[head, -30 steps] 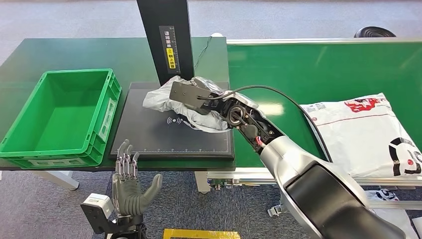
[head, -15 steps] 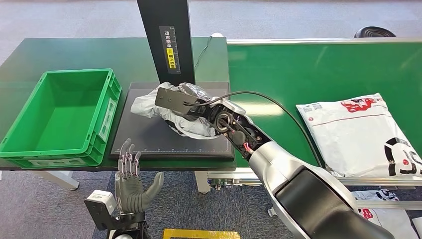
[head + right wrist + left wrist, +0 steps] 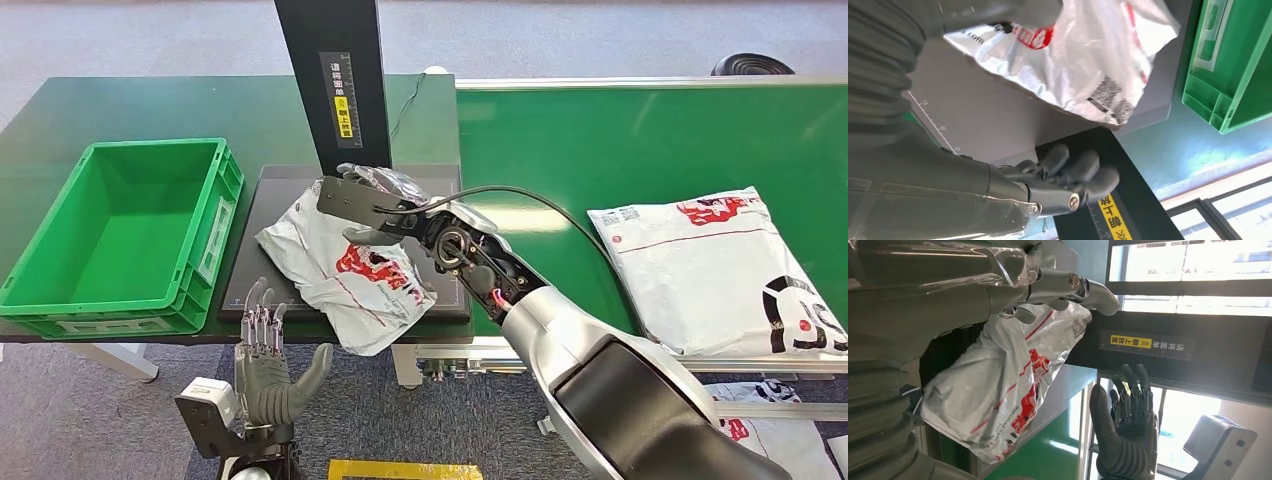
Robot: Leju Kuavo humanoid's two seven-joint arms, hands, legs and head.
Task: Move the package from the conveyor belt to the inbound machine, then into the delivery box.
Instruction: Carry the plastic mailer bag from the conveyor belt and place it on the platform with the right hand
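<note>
Right hand (image 3: 372, 203) has let go of the white package (image 3: 345, 268), which lies below it on the black scanner platform (image 3: 270, 240), drooping past the table's (image 3: 60, 110) front edge. Left hand (image 3: 268, 372), fingers spread and empty, hangs below.

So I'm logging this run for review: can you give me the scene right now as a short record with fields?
package: white bag with red print, released by the right hand on the black scanner plate, hanging past its front edge
left hand: open, fingers spread, low in front of the table
delivery box: green crate, nothing visible inside
conveyor belt: another white package lies on it
stage: package not yet in the crate
</note>
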